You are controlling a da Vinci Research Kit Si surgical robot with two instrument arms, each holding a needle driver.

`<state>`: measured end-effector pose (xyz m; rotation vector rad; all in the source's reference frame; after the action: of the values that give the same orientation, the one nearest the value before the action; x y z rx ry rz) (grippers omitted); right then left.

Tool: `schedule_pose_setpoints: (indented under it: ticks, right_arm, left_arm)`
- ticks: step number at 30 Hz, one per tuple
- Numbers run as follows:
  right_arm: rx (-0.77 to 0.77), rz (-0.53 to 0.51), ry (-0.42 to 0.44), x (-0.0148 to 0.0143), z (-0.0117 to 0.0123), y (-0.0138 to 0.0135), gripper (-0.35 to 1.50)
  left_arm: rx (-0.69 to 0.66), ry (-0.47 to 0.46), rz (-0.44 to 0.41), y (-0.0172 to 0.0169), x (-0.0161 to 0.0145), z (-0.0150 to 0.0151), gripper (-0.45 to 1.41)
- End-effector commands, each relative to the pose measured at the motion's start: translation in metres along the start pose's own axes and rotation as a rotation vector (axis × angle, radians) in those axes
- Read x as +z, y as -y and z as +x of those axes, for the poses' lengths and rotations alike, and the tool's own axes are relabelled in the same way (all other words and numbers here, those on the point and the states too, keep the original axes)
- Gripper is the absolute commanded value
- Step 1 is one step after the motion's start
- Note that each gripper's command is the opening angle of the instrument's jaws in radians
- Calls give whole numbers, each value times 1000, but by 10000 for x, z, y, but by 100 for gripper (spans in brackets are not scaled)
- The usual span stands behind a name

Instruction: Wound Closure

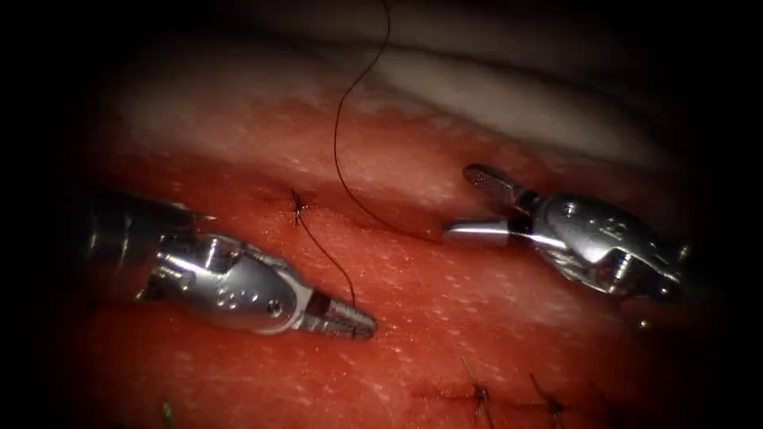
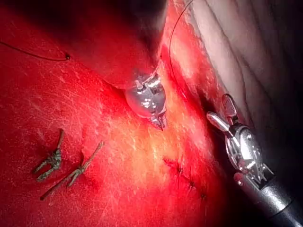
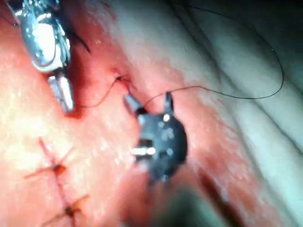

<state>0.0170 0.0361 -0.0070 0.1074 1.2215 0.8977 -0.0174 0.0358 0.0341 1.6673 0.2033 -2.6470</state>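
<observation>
- Running from a stitch point (image 1: 298, 206) on the cut (image 1: 358, 218), the thread (image 1: 338, 143) splits into two strands: a short tail leading down to the left tool (image 1: 350, 320), and a long strand arching up over the tissue (image 1: 445, 318) and away past the pale fat, with its lower end reaching toward the right tool (image 1: 469, 205)
- Needle: cannot be made out on the tissue or in either tool; its position is not established
- Left tool: jaws closed, or very nearly so, on the end of the short tail, lying low on the tissue below the cut and to the left of centre
- Right tool: jaws well apart, one blade raised and one level, holding nothing; the long strand ends just beside the level blade, contact not confirmed
- Right wrist view agrees: the dark open tool (image 3: 147, 101) sits just beside the stitch point, with thread (image 3: 227, 94) looping out across the pale tissue
- Finished stitches (image 1: 479, 395) with trimmed ends lie along the lower edge of the endoscope view, well apart from both tools
- The tissue surface itself is red, apart from the pale fat
- Judgement on handling: the tail should stay gripped close to its end and low, so the stitch point is not lifted; any grasp on the long strand should be confirmed as seated between the blades before tension, and tension kept in line with the cut
</observation>
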Motion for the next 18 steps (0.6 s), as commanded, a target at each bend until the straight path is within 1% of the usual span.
schedule_pose_setpoints:
  ticks: [1, 3, 4, 5, 7, 8, 9, 10, 11, 14, 17, 18]
  right_arm:
    - [-2, 5, -5, 12, -1, 4, 113]
    - [-4, 40, -9, 16, -3, 6, 101]
    - [-5, 54, -10, 18, -4, 7, 101]
    - [-6, 73, -14, 23, -6, 10, 101]
    - [-8, 93, -17, 29, -8, 13, 104]
    - [-15, 104, -20, 34, -9, 16, 109]
    - [-34, 119, -24, 43, -11, 22, 119]
    - [-46, 125, -27, 48, -12, 26, 123]
    - [-70, 142, -32, 56, -12, 33, 124]
    - [-127, 174, -43, 71, -16, 44, 130]
    - [-160, 184, -44, 80, -20, 51, 135]
    - [-180, 188, -37, 88, -22, 56, 136]
  left_arm:
    - [-32, -20, 9, -3, 3, -3, -35]
    - [-65, -48, 19, 2, -6, -2, -35]
    - [-73, -58, 20, 4, -11, -2, -35]
    - [-102, -85, 20, 12, -25, -2, -35]
    - [-114, -96, 15, 19, -38, -1, -35]
    - [-119, -100, 10, 24, -46, -1, -35]
    - [-131, -104, 16, 31, -58, 0, -35]
    - [-134, -103, 18, 34, -63, 0, -35]
    - [-141, -101, 22, 40, -75, 0, -35]
    - [-153, -89, 38, 48, -98, -1, -35]
    - [-163, -84, 44, 51, -109, -1, -35]
    - [-169, -80, 50, 53, -113, -1, -35]
